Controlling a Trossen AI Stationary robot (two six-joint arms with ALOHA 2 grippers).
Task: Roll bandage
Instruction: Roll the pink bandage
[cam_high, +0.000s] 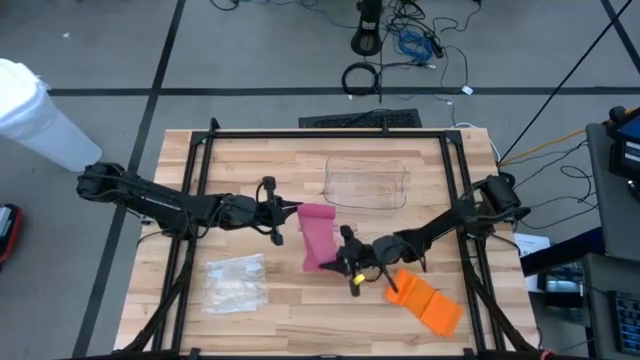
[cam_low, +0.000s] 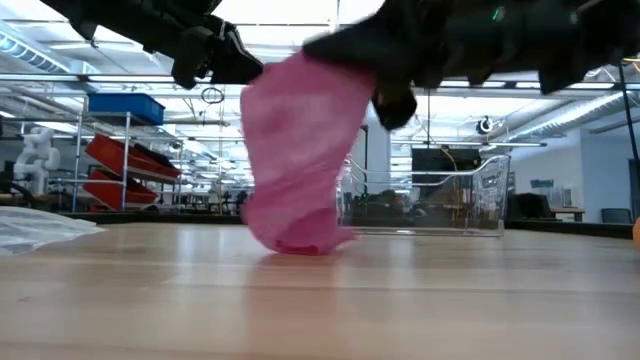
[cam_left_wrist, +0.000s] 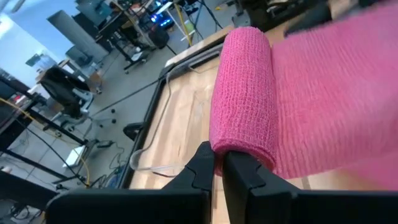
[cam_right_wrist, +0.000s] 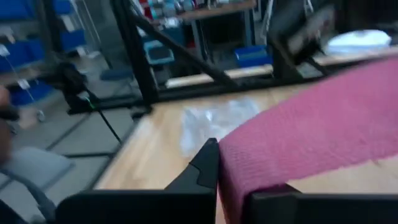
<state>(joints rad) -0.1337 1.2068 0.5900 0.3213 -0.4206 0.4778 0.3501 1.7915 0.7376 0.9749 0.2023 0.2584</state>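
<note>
A pink bandage (cam_high: 318, 238) hangs between my two grippers over the middle of the table. Its rolled part (cam_left_wrist: 242, 93) is at my left gripper (cam_high: 288, 210), which is shut on it. A loose strip (cam_low: 300, 150) runs from the roll toward the table's near edge, to my right gripper (cam_high: 340, 262), which is shut on the strip's far end. In the low view the strip sags and its lowest fold (cam_low: 300, 240) touches the wooden table (cam_high: 300, 320). My left gripper pinches the roll's end face (cam_left_wrist: 225, 149) between its two fingers, coming about level from the table's left. The roll sticks out beyond the fingertips, lifted clear of the table. My right gripper pinches the strip's free end (cam_right_wrist: 245, 171) between its two fingers, level, from the table's right. The cloth runs away from the fingers up toward the roll, its middle sagging to the table.
A clear plastic container (cam_high: 366, 182) stands behind the bandage toward the far edge. A clear plastic bag (cam_high: 234, 280) lies at the near left. An orange bandage (cam_high: 426, 302) lies at the near right, beside my right arm.
</note>
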